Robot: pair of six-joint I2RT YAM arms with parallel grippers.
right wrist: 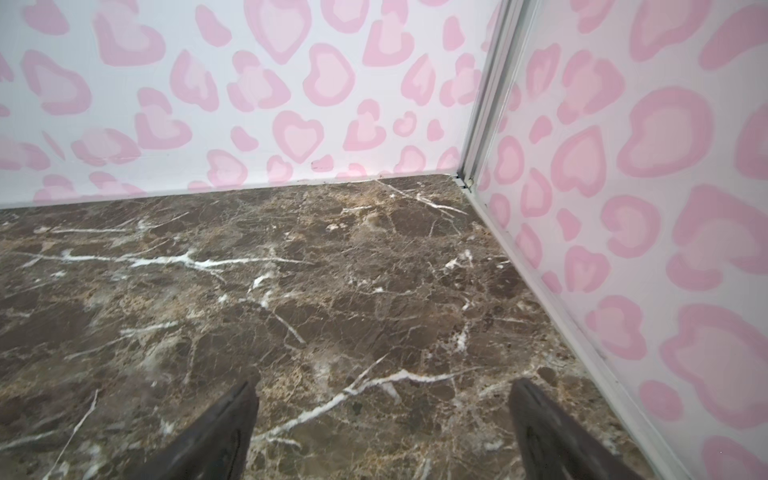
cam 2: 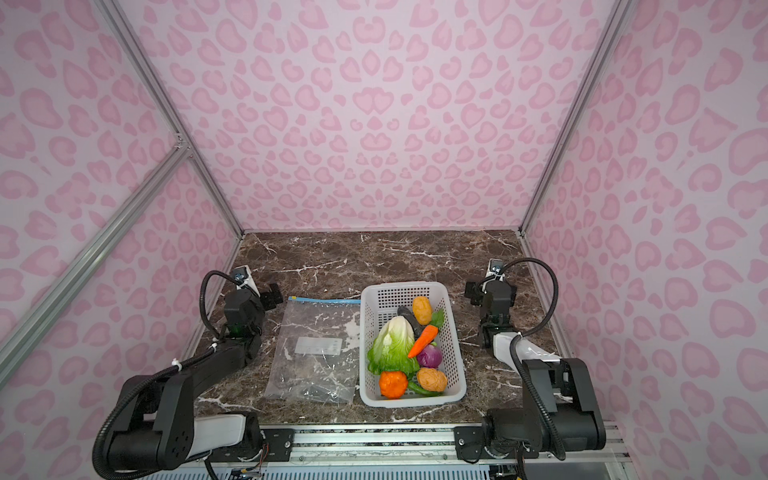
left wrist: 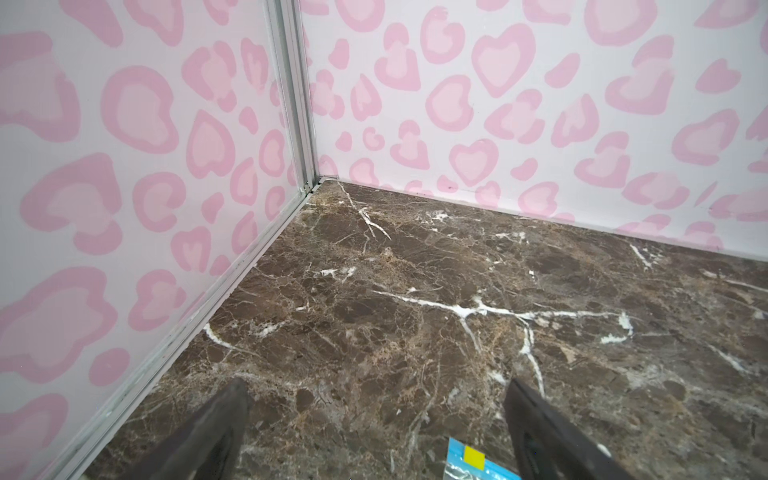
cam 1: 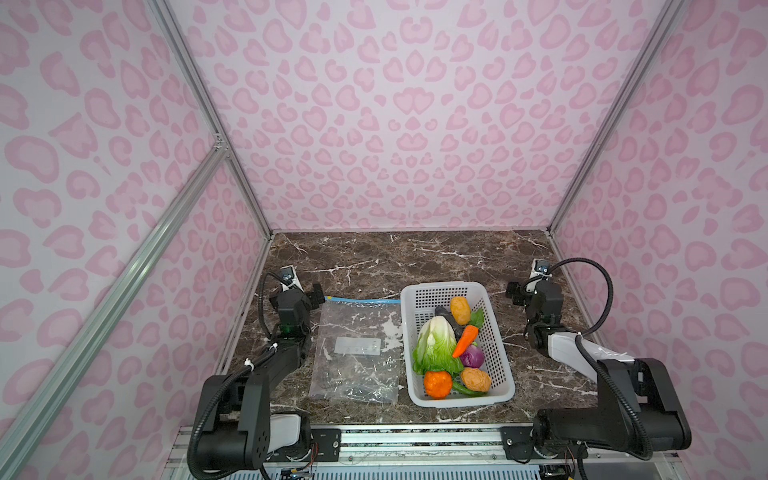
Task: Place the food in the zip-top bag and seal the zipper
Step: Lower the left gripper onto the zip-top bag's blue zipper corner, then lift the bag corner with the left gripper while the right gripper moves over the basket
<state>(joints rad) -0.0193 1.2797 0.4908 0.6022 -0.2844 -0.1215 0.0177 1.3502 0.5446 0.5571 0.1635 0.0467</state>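
Observation:
The zip-top bag lies flat and empty on the marble, left of a white perforated basket. Its zipper runs along the far edge. The zipper's yellow-marked end shows in the left wrist view, near one finger. All the food is in the basket: cabbage, carrot, purple onion, orange fruit, two potatoes and a dark cucumber. My left gripper is open by the zipper's left end. My right gripper is open over bare marble, right of the basket.
Pink heart-patterned walls close in the table on three sides, with aluminium posts in the far corners. A metal rail carrying both arm bases runs along the front edge. Bare marble lies behind the bag and the basket.

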